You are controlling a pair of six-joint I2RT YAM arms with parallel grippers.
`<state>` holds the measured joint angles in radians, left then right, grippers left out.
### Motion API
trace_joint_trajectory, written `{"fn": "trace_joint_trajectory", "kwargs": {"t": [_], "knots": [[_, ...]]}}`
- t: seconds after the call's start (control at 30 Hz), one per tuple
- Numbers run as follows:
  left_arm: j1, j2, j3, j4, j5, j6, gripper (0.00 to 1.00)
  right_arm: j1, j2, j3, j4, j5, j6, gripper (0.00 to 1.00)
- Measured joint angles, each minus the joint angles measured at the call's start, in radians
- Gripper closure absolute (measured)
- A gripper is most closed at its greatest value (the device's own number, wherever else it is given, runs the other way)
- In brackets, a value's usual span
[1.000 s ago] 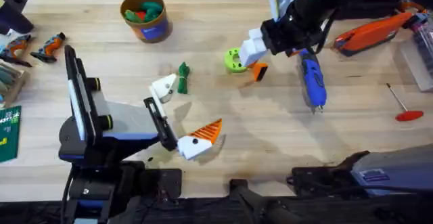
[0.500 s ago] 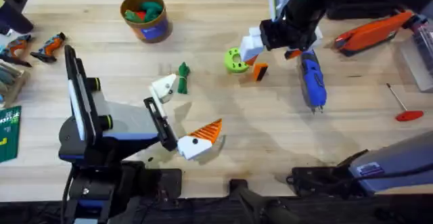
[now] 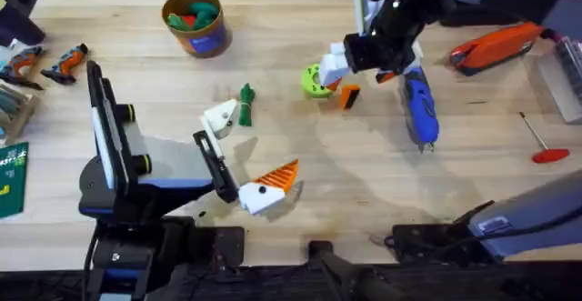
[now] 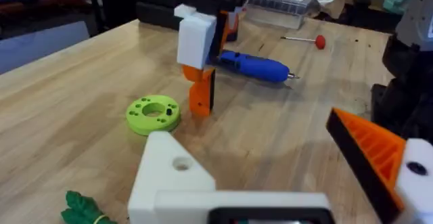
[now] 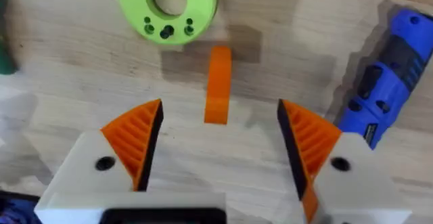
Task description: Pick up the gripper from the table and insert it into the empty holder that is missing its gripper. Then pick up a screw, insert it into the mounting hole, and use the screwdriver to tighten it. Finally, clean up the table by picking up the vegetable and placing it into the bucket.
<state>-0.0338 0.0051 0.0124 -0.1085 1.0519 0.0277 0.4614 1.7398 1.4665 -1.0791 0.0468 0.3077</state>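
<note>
Gripper block (image 5: pixel 218 84), orange w/ black end, stands on the table (image 3: pixel 382 174) just beside the lime-green disc (image 3: pixel 315 81), w/ the screwdriver (image 3: pixel 419 107) near on its other side. Right gripper (image 5: pixel 220 139) hangs directly above it, fingers spread wide, nothing held; the block sits between the two orange pads, touching neither. Vs a sec ago the right arm has shifted back over the block and lined up: then the white finger was off to one side by the disc, now the block is centred in the gap. Block, disc and screwdriver haven't moved. So, by the look of it, this is the approach to the first pick, not yet a grasp; next would be lower and close on the block.

Outward from the block: vegetable (image 3: pixel 246 102) lies well apart from it, close to the left gripper (image 3: pixel 245 160). That one rests low over the table, fingers parted and empty, same pose as before. Bucket (image 3: pixel 196 23) is farther off, past the vegetable, w/ toy pieces inside. Red-handled tool (image 3: pixel 542 143) is beyond the screwdriver. Insert, screw and cleanup all still to do.
</note>
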Motion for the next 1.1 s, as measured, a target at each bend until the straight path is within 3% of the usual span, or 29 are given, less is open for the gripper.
{"fn": "trace_joint_trajectory", "kwargs": {"t": [0.3,0.5,0.83,1.1], "knots": [[0.0,0.0,0.0,0.0,0.0,0.0,0.016,0.003,0.071,-0.005,0.014,0.0,0.0,0.039],[0.0,0.0,0.0,0.0,0.0,0.0,0.015,0.018,0.075,-0.006,0.015,0.0,0.003,0.092],[0.0,0.0,0.0,0.0,0.0,0.0,0.015,0.022,0.088,-0.006,0.013,-0.003,0.006,0.284],[0.0,0.0,0.0,0.0,0.0,0.0,0.015,0.022,0.091,-0.006,0.013,-0.003,0.007,0.494]]}}
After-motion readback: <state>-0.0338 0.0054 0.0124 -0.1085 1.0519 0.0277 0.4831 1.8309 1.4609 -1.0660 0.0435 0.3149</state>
